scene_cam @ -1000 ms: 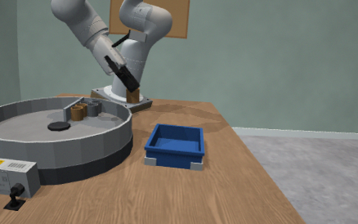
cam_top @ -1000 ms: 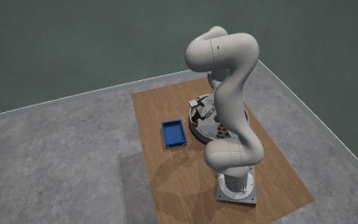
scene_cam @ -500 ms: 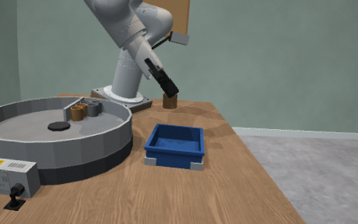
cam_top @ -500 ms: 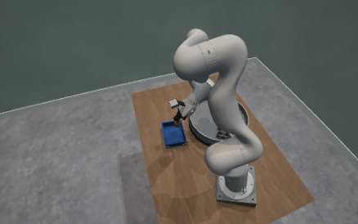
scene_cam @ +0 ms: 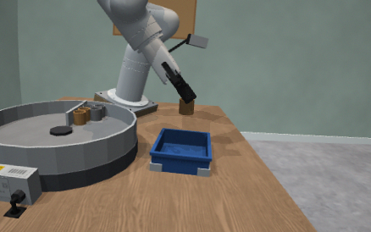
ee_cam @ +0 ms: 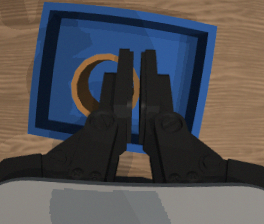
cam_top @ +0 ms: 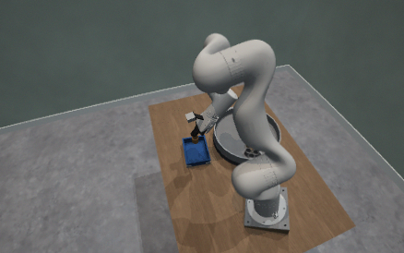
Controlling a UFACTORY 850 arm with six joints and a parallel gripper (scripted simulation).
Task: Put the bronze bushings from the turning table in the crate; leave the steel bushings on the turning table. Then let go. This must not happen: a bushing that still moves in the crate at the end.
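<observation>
Gripper clamped on one bronze bushing's wall, hanging over the blue crate, not released. Crate looks otherwise empty; more bronze bushings wait on the turning table beside steel ones.

Green walls, grey floor, wooden table.

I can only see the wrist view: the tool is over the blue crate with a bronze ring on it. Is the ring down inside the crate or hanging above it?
Observer: Above it. In the exterior view the bronze ring-shaped bushing hangs from the shut tool, clear above the blue plastic crate.
Operator: Any bronze ones left on the turning table?
Observer: Yes. Bronze bushings stand beside a grey steel bushing on the round grey turning table.
</observation>
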